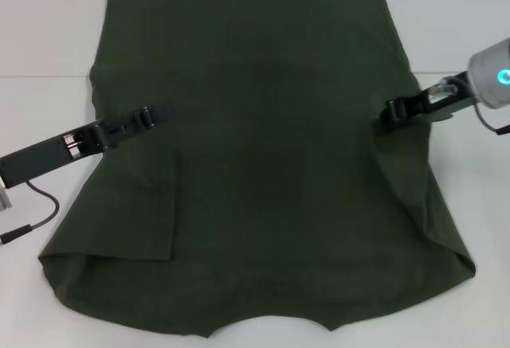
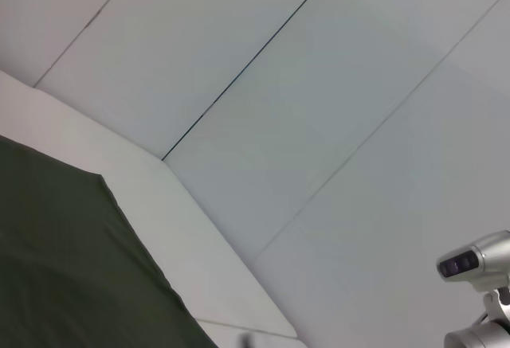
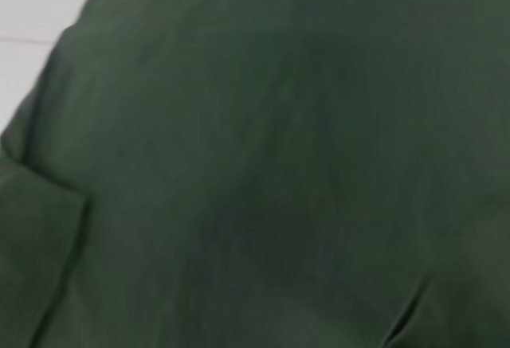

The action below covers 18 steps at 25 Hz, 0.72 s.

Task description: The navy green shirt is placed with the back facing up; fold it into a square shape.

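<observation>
The navy green shirt (image 1: 271, 165) lies spread flat on the white table (image 1: 40, 101), with no buttons showing. Its left side is folded inward as a flap (image 1: 127, 205), and a fold also runs down its right side (image 1: 434, 205). My left gripper (image 1: 158, 115) hovers high over the shirt's left part, just above that flap. My right gripper (image 1: 393, 112) is at the shirt's right edge, about mid-height. The shirt (image 2: 64, 268) fills a corner of the left wrist view, and the shirt (image 3: 263, 157) covers nearly the whole right wrist view.
Bare white table (image 1: 478, 205) shows on both sides of the shirt. The shirt's neckline lies toward the table's front. A cable (image 1: 36, 213) hangs from my left arm. Pale wall panels (image 2: 319, 85) stand beyond the table.
</observation>
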{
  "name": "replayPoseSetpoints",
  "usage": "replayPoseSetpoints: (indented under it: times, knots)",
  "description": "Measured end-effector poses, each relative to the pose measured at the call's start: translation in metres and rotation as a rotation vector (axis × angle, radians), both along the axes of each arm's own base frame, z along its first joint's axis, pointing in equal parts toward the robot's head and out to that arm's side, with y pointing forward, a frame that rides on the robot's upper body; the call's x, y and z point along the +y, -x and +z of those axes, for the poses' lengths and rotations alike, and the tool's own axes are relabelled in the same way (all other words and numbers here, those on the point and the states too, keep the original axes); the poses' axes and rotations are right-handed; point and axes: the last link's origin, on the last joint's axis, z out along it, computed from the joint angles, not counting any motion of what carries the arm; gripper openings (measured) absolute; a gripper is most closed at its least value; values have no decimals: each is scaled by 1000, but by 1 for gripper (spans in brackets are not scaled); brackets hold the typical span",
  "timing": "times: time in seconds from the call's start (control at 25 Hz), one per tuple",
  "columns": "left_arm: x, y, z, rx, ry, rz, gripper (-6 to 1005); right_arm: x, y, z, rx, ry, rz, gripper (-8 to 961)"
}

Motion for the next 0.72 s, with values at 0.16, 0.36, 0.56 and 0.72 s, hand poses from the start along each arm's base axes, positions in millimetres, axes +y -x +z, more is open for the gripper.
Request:
replayPoseSetpoints:
  times: [0.16, 0.36, 0.56, 0.72]
  knots:
    - [-1, 1, 1, -7, -5, 3, 916, 0, 5, -7, 3, 12, 2, 21]
    - [-2, 5, 1, -17, -17, 16, 916, -1, 1, -11, 60, -10, -12, 40]
    - [-2, 7, 2, -21, -19, 23, 916, -4, -6, -5, 222, -40, -47, 137]
    - [-3, 14, 9, -17, 12, 57, 916, -10, -9, 11, 358, -50, -34, 309]
